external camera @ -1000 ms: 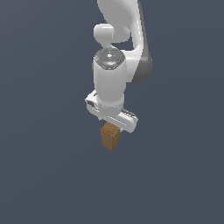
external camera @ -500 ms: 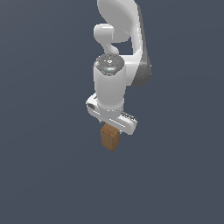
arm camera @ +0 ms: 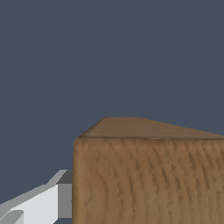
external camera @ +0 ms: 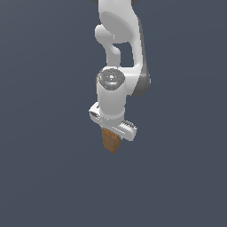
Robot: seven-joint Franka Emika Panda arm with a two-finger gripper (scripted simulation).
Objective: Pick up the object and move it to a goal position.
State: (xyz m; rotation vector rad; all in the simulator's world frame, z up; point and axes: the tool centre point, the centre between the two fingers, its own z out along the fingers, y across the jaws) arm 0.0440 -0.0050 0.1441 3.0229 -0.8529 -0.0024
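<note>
The object is a small brown wood-textured block (external camera: 111,142), taller than wide. It hangs below the white hand of my arm in the middle of the exterior view. My gripper (external camera: 112,135) is shut on the block's upper part, and the hand hides the fingers there. In the wrist view the block (arm camera: 148,175) fills the near field, with one white finger (arm camera: 39,201) pressed beside it. No goal marker shows in either view.
The white arm (external camera: 119,48) rises behind and above the hand. All around is a plain dark grey-blue surface (external camera: 44,177) with no edge or other object in sight.
The arm's wrist and hand have shifted slightly lower in the exterior view. The block sits at nearly the same spot in the picture.
</note>
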